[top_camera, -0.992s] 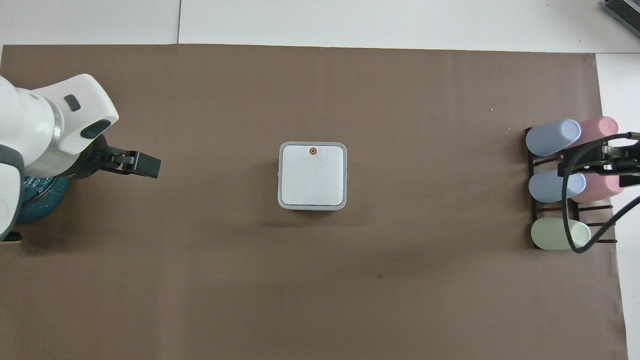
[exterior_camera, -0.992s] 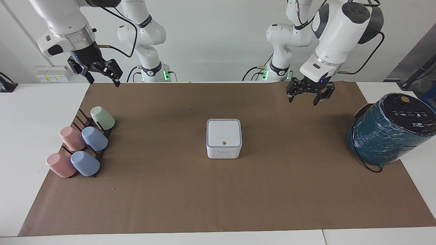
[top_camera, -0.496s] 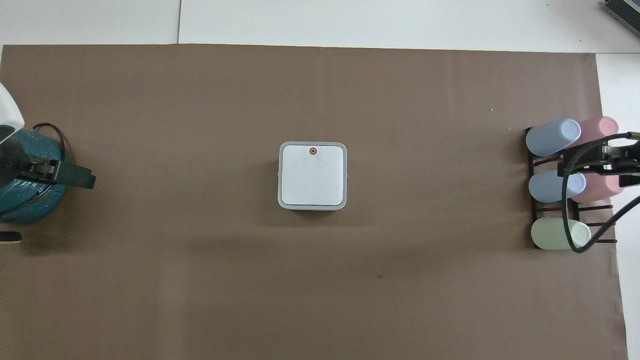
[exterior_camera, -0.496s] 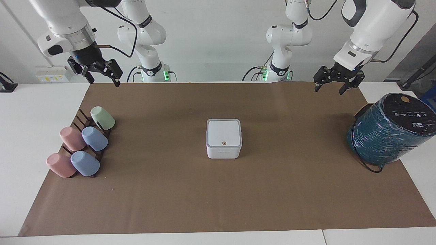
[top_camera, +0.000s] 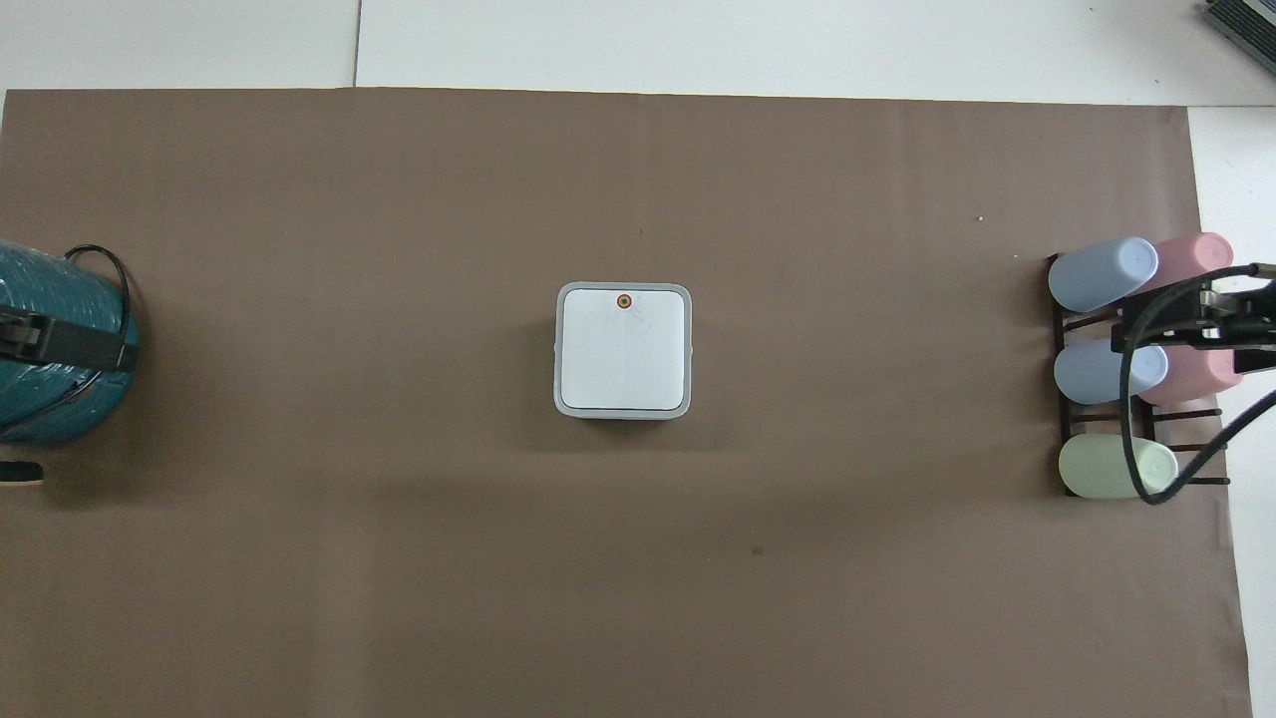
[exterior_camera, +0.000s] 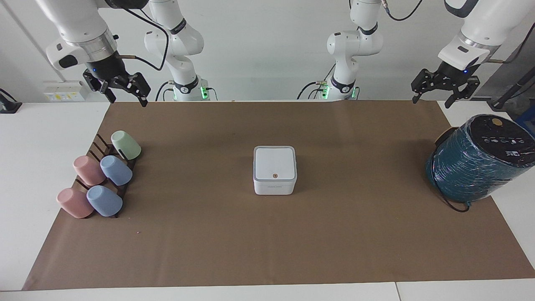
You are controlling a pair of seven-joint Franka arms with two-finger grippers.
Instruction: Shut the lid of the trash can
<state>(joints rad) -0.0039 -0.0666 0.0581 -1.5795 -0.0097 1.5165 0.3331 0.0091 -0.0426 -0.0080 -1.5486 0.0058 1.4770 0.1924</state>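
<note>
The trash can (exterior_camera: 275, 175) sits on the brown paper mat (exterior_camera: 267, 242) at about the middle of the table, well apart from everything else. It is a small white cube with rounded corners, a grey seam running round just under the top, and a line of tiny grey lettering low on the face turned away from the robots. The lid (top_camera: 623, 349) lies flat and flush on it, a white square panel with rounded corners framed by the grey rim; a small orange dot (top_camera: 623, 300) marks the lid near its edge farther from the robots.

The left gripper (exterior_camera: 445, 90) hangs in the air over the mat's edge at the left arm's end, level with the trash can, above and beside the large teal wrapped cylinder (exterior_camera: 476, 163). Its fingers are spread wide and hold nothing. The right gripper (exterior_camera: 125, 93) hangs over the mat's edge at the right arm's end, above the cup rack (exterior_camera: 104, 167); its fingers also stand apart and empty. The dark rack carries five tipped cups: one pale green (exterior_camera: 125, 144), two blue, two pink.
</note>
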